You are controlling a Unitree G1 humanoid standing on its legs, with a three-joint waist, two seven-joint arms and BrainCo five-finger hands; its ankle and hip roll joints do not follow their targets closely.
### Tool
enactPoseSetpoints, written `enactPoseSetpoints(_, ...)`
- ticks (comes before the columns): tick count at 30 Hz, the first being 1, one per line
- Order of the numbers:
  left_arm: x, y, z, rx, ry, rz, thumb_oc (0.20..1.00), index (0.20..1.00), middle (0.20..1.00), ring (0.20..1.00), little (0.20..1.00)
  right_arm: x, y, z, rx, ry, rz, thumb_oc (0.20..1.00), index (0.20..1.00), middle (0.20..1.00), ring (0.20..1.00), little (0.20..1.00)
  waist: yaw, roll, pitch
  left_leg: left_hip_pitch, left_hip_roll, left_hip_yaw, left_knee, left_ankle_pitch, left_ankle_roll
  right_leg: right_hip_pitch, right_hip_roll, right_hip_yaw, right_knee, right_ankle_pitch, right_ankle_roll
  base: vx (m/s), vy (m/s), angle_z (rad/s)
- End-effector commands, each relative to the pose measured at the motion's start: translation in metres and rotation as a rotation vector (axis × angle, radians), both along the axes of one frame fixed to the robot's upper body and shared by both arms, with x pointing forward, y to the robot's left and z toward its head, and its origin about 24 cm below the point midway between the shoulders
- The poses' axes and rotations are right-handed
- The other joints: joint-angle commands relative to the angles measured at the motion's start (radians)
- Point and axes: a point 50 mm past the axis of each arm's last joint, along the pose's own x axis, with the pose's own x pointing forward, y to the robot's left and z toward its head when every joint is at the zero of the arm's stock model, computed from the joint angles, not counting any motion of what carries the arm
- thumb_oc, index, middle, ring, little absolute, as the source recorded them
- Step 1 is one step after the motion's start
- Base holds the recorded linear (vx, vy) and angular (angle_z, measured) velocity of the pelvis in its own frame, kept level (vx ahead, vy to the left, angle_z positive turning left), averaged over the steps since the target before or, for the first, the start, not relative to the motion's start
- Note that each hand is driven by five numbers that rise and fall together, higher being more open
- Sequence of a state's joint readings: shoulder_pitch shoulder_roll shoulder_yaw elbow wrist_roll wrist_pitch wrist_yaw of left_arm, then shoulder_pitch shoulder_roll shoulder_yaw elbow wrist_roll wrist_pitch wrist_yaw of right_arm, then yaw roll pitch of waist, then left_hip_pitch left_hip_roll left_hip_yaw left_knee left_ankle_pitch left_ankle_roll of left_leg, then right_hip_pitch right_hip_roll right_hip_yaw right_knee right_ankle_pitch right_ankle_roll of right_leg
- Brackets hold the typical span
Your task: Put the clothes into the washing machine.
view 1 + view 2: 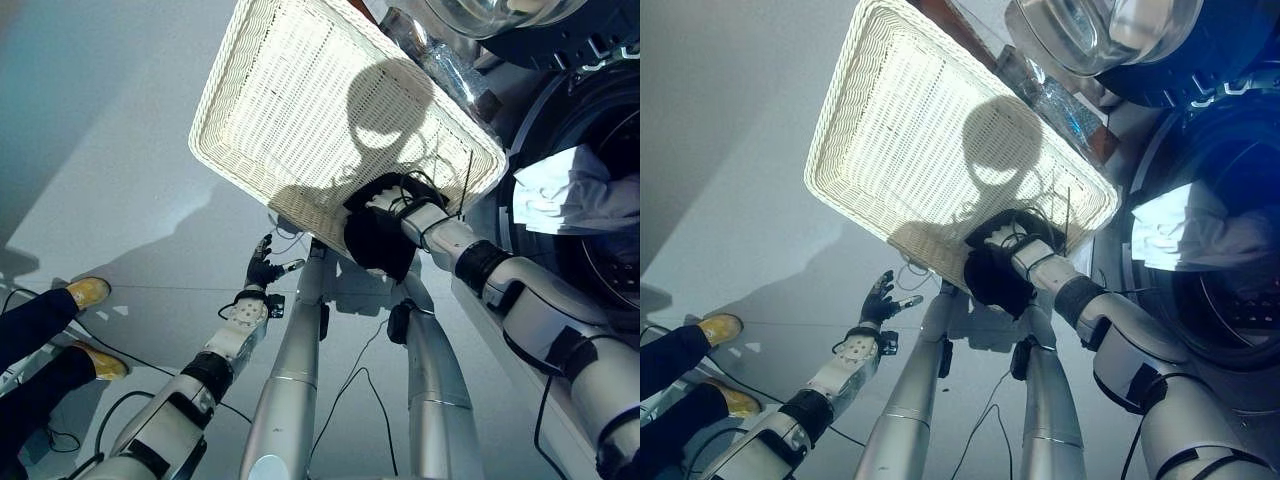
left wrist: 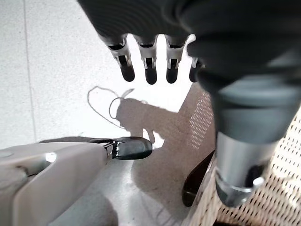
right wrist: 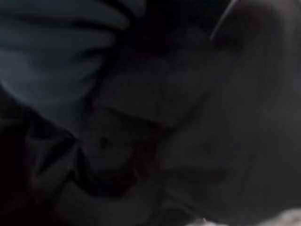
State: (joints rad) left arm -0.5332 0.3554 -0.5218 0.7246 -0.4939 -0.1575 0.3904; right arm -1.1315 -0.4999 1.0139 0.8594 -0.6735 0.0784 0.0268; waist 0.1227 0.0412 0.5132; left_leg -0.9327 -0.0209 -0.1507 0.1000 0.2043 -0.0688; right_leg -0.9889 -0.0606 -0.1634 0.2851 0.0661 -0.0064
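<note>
**A:** Two hands in the left eye view. The right hand point(image 1: 392, 203) is down at the near corner of the white wicker basket point(image 1: 300, 100), buried in a black garment point(image 1: 378, 240) that spills over the basket's rim. Can't tell if its fingers are closed on the cloth, they're hidden in it. The left hand point(image 1: 262, 268) is just off the basket's near edge, over the grey floor point(image 1: 110, 170), fingers spread loose, holding nothing.

**B:** And the washer?

**A:** The washing machine point(image 1: 590, 110) sits right beside the basket on its far-right side, with a pale cloth point(image 1: 565, 190) already lying in the drum opening.

**B:** Right eye view?

**A:** Same scene. You also get the open glass door point(image 1: 1100, 30) past the basket's far corner, and a person's yellow shoes point(image 1: 718, 326) well off from the basket, on the left hand's side.

**B:** Wrist cams?

**A:** Left wrist view: fingers point(image 2: 150, 70) straight, thumb apart, nothing between them, basket weave alongside. Right wrist view is just dark folds of cloth up close, no fingers to make out.
</note>
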Motion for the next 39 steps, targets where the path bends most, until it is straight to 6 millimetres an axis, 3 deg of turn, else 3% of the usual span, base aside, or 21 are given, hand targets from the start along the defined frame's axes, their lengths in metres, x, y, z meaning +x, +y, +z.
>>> enactPoseSetpoints(1,-0.001,0.002,0.002,-0.036,-0.009,0.035,1.0,1.0,1.0,1.0,1.0,0.001,-0.021,0.016,0.382,-0.051,-0.101,0.2,0.2,0.2,0.2,0.2,-0.016,0.01,0.007,0.021,-0.062,0.036,0.022,-0.036,0.029,0.032,0.024,0.017,-0.061,0.08,0.117,-0.03,0.024,-0.03)
enactPoseSetpoints(2,-0.002,0.003,0.001,-0.038,-0.008,0.039,1.0,1.0,1.0,1.0,1.0,0.0,-0.018,0.021,0.612,-0.004,-0.116,0.2,0.2,0.2,0.2,0.2,-0.02,0.01,0.007,0.025,-0.062,0.038,0.029,-0.04,0.03,0.034,0.024,0.02,-0.055,0.078,0.114,-0.04,0.048,-0.05)
enactPoseSetpoints(3,-0.004,0.004,0.0,-0.043,-0.005,0.045,1.0,1.0,1.0,1.0,1.0,-0.003,-0.011,0.024,0.964,0.103,-0.118,0.2,0.2,0.2,0.2,0.2,-0.024,0.011,0.007,0.032,-0.062,0.042,0.041,-0.047,0.03,0.037,0.024,0.025,-0.044,0.071,0.11,-0.04,0.07,-0.05)
enactPoseSetpoints(5,-0.006,0.005,-0.004,-0.05,0.004,0.053,1.0,1.0,1.0,1.0,1.0,-0.006,-0.004,0.029,1.37,0.23,-0.083,0.2,0.2,0.2,0.2,0.2,-0.031,0.013,0.007,0.045,-0.063,0.051,0.06,-0.062,0.03,0.045,0.022,0.026,-0.032,0.061,0.104,-0.03,0.084,-0.06)
enactPoseSetpoints(7,-0.012,0.008,-0.014,-0.058,0.029,0.073,1.0,1.0,1.0,1.0,1.0,-0.011,-0.001,0.031,1.904,0.406,0.026,0.2,0.2,0.2,0.2,0.2,-0.042,0.013,0.007,0.07,-0.065,0.066,0.095,-0.089,0.031,0.065,0.018,0.029,-0.011,0.046,0.099,-0.03,0.079,-0.1)
enactPoseSetpoints(13,-0.026,0.011,-0.034,-0.071,0.074,0.129,1.0,1.0,1.0,1.0,1.0,-0.028,0.002,0.018,2.409,0.656,0.227,0.2,0.2,0.2,0.2,0.2,-0.087,0.008,0.007,0.127,-0.067,0.111,0.11,-0.119,0.042,0.103,0.026,0.053,-0.005,0.048,0.098,-0.02,0.057,-0.17)
enactPoseSetpoints(16,-0.028,0.011,-0.036,-0.072,0.078,0.137,1.0,1.0,1.0,1.0,1.0,-0.031,0.002,0.016,2.474,0.681,0.252,0.2,0.2,0.2,0.2,0.2,-0.094,0.006,0.007,0.135,-0.069,0.117,0.11,-0.122,0.043,0.11,0.027,0.058,-0.009,0.051,0.098,-0.01,0.034,-0.12)
enactPoseSetpoints(17,-0.031,0.015,-0.04,-0.077,0.09,0.156,1.0,1.0,1.0,1.0,1.0,-0.036,0.002,0.014,2.601,0.724,0.292,0.2,0.2,0.2,0.2,0.2,-0.109,0.005,0.007,0.157,-0.067,0.13,0.104,-0.126,0.047,0.125,0.033,0.07,-0.015,0.053,0.097,-0.01,0.07,-0.31)
enactPoseSetpoints(20,-0.038,0.021,-0.05,-0.094,0.113,0.2,1.0,1.0,1.0,1.0,1.0,-0.042,-0.022,0.004,2.983,0.62,0.353,0.2,0.2,0.2,0.2,0.2,-0.143,0.003,0.007,0.209,-0.06,0.159,0.09,-0.134,0.051,0.16,0.046,0.104,-0.023,0.053,0.096,0.01,0.095,-0.39)
enactPoseSetpoints(23,-0.04,0.022,-0.052,-0.1,0.117,0.208,1.0,1.0,1.0,1.0,1.0,-0.043,-0.029,0.003,3.038,0.56,0.355,0.2,0.2,0.2,0.2,0.2,-0.148,0.005,0.007,0.217,-0.057,0.163,0.089,-0.136,0.052,0.167,0.048,0.108,-0.021,0.051,0.096,0.01,0.023,-0.25)
enactPoseSetpoints(24,-0.041,0.022,-0.054,-0.103,0.12,0.212,1.0,1.0,1.0,1.0,1.0,-0.042,-0.037,0.003,-3.08,-0.49,-0.35,0.2,0.2,0.2,0.2,0.2,-0.151,0.006,0.007,0.224,-0.055,0.167,0.089,-0.139,0.052,0.173,0.049,0.111,-0.02,0.048,0.096,0.07,-0.006,-0.44)
enactPoseSetpoints(25,-0.043,0.021,-0.057,-0.109,0.136,0.216,1.0,1.0,1.0,1.0,1.0,-0.038,-0.073,0.006,-3.023,-0.144,-0.255,0.2,0.2,0.2,0.2,0.2,-0.154,0.019,0.007,0.249,-0.051,0.178,0.095,-0.149,0.052,0.199,0.05,0.114,-0.005,0.031,0.092,0.1,-0.029,-0.5)
enactPoseSetpoints(27,-0.043,0.019,-0.058,-0.111,0.14,0.209,1.0,1.0,1.0,1.0,1.0,-0.036,-0.092,0.013,-2.999,0.014,-0.219,0.2,0.2,0.2,0.2,0.2,-0.151,0.027,0.007,0.254,-0.052,0.176,0.103,-0.155,0.051,0.208,0.049,0.112,0.004,0.021,0.09,0.1,-0.071,-0.21)
enactPoseSetpoints(28,-0.042,0.019,-0.058,-0.109,0.14,0.198,1.0,1.0,1.0,1.0,1.0,-0.034,-0.112,0.025,-2.994,0.158,-0.17,0.2,0.2,0.2,0.2,0.2,-0.146,0.035,0.007,0.25,-0.051,0.175,0.109,-0.155,0.049,0.211,0.047,0.103,0.014,0.011,0.085,0.06,-0.074,-0.19)
enactPoseSetpoints(31,-0.041,0.019,-0.056,-0.109,0.134,0.196,1.0,1.0,1.0,1.0,1.0,-0.033,-0.114,0.028,-2.995,0.169,-0.17,0.2,0.2,0.2,0.2,0.2,-0.146,0.036,0.007,0.24,-0.051,0.175,0.107,-0.145,0.048,0.203,0.047,0.102,0.011,0.02,0.084,0.02,-0.053,-0.08)
enactPoseSetpoints(35,-0.037,0.012,-0.055,-0.1,0.143,0.15,1.0,1.0,1.0,1.0,1.0,-0.032,-0.151,0.051,-2.932,0.423,-0.099,0.2,0.2,0.2,0.2,0.2,-0.124,0.069,0.007,0.211,-0.039,0.172,0.101,-0.12,0.032,0.189,0.045,0.073,0.053,-0.016,0.068,0.11,-0.125,-0.02)
enactPoseSetpoints(39,-0.041,0.004,-0.057,-0.102,0.144,0.111,1.0,1.0,1.0,1.0,1.0,-0.031,-0.162,0.057,-2.931,0.496,-0.039,0.2,0.2,0.2,0.2,0.2,-0.109,0.095,0.007,0.188,-0.04,0.169,0.108,-0.116,0.026,0.167,0.04,0.057,0.082,-0.038,0.059,0.08,-0.065,0.09)
